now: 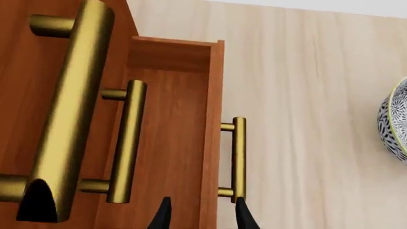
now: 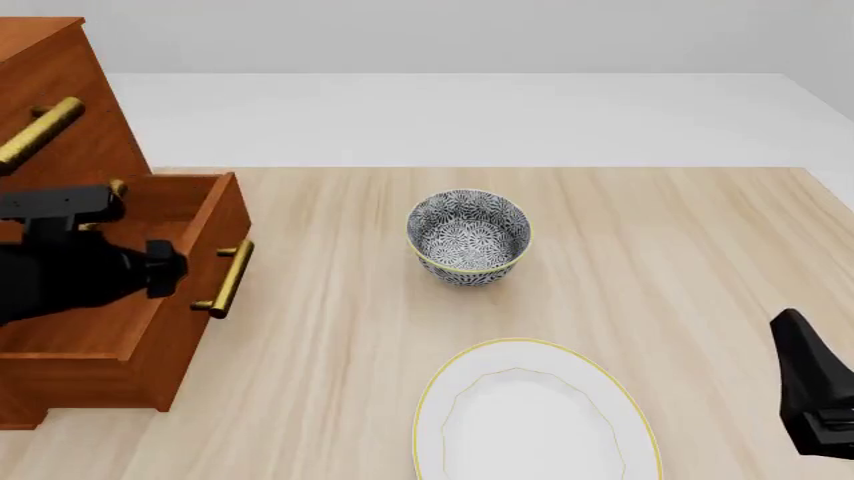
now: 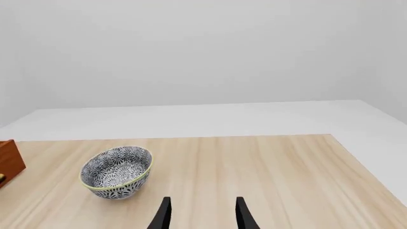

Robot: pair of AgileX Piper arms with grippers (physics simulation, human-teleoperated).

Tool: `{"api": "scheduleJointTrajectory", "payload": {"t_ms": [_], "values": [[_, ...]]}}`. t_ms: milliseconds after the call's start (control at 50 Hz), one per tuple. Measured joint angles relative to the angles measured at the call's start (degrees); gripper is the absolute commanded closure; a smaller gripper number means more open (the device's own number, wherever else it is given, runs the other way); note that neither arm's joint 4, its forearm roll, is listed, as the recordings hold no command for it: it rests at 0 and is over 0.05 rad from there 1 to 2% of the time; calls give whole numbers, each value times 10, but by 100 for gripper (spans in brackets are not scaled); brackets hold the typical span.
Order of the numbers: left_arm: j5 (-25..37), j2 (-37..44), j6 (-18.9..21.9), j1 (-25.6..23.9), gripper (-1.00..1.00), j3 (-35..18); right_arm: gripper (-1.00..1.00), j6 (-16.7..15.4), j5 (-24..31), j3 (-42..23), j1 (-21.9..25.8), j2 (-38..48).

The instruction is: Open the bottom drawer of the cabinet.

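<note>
Bottom drawer pulled out; three brass handles.

A: Bright, even, diffuse light; no glare on the pale table; soft sheen along the brass handles.

B: Shadows are faint; renders are sharp throughout, with no blur or edge distortion; the bowl pattern stays crisp.

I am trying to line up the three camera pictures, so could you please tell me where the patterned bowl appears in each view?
Front view: the patterned bowl stands near the middle of the table, beyond the white plate.
Left wrist view: only a sliver of it shows, cut by the picture's edge.
Right wrist view: it stands whole on the table, ahead of the right gripper.
Shared landmark: the cabinet, of which the right wrist view shows one corner.
</note>
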Motion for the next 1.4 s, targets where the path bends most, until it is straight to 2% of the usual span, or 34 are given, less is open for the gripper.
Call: {"api": "scheduleJointTrajectory", "payload": {"t_ms": [780,960,1400], "values": [[-102,86,-6,-10,-100,66,-100,1,4,-4,-1,0],[-122,85,-11,-15,-100,74,-100,1,4,-4,-1,0],[-146,86,-67,-70,-100,81,-100,2,2,-2,-2,0]]}}
